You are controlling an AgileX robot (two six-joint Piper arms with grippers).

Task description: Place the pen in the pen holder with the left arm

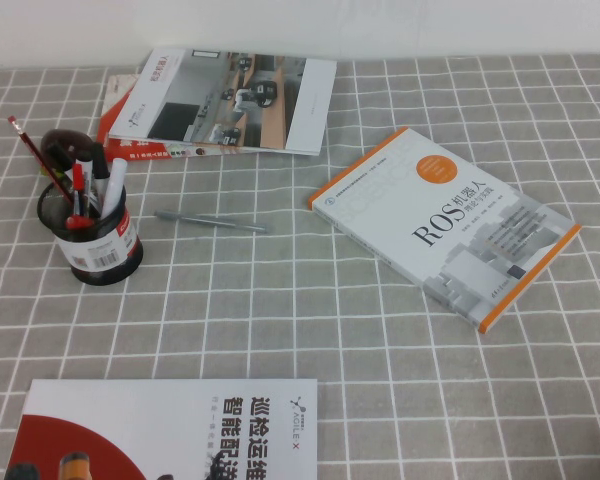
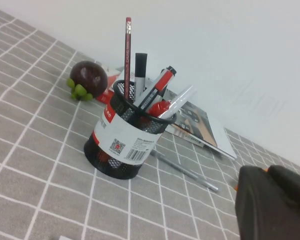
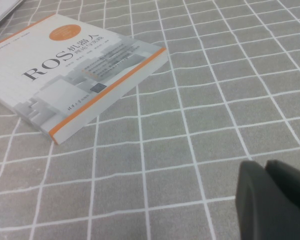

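The slim grey pen (image 1: pixel 212 221) lies flat on the checked cloth, just right of the pen holder (image 1: pixel 98 250). The holder is a black mesh cup with a barcode label, and a red pencil (image 1: pixel 32 150) and markers stand in it. In the left wrist view the pen holder (image 2: pixel 124 146) stands upright with the pen (image 2: pixel 186 171) on the cloth behind it. My left gripper (image 2: pixel 266 171) hangs apart from both, fingers shut on nothing. My right gripper (image 3: pixel 264 165) is above bare cloth, fingers together and empty. Only the tip of my right arm shows in the high view, at the bottom right corner.
A white and orange ROS book (image 1: pixel 445 225) lies right of the pen. Stacked books (image 1: pixel 230 100) lie at the back, and a red and white booklet (image 1: pixel 170 430) at the front edge. A dark mangosteen (image 2: pixel 88 77) sits behind the holder.
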